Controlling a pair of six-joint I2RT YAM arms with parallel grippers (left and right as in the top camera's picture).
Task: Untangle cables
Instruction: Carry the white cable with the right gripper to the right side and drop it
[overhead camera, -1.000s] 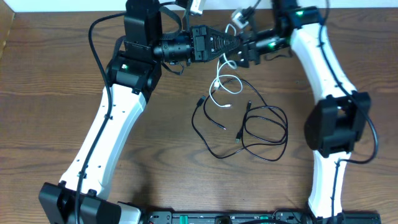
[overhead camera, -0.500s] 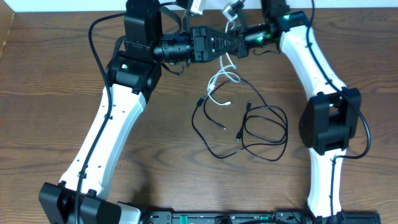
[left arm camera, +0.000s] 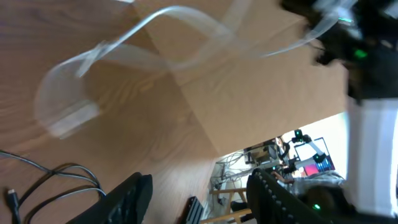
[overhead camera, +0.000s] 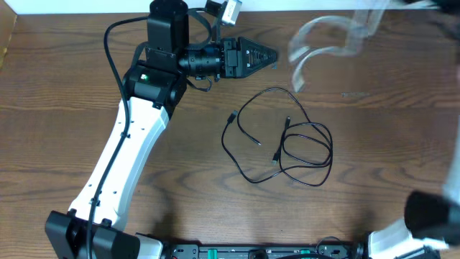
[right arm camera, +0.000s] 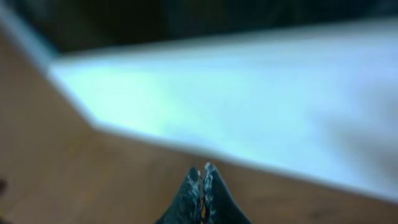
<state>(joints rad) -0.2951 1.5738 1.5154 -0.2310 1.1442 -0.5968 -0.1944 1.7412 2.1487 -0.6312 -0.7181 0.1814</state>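
Note:
The black cable (overhead camera: 287, 147) lies in loose loops on the wooden table (overhead camera: 65, 86), and part of it shows at the lower left of the left wrist view (left arm camera: 53, 180). The white cable (overhead camera: 320, 25) is a blurred streak in the air at the upper right, apart from the black one. In the left wrist view, the white cable (left arm camera: 155, 15) runs up to the right arm (left arm camera: 367, 81). My left gripper (overhead camera: 272, 55) is open with nothing between its fingers (left arm camera: 134, 199). My right gripper (right arm camera: 202, 171) is shut, with a pale sliver between its tips.
The right arm is a blur along the right edge (overhead camera: 431, 212). The left arm (overhead camera: 129, 144) crosses the left half of the table. The table's far edge meets a white wall (overhead camera: 72, 6). The arm bases sit at the front edge (overhead camera: 237, 252).
The left gripper has opened and let go of the white cable. The right gripper has shut on it and swung fast up and right, pulling it off the black cable.

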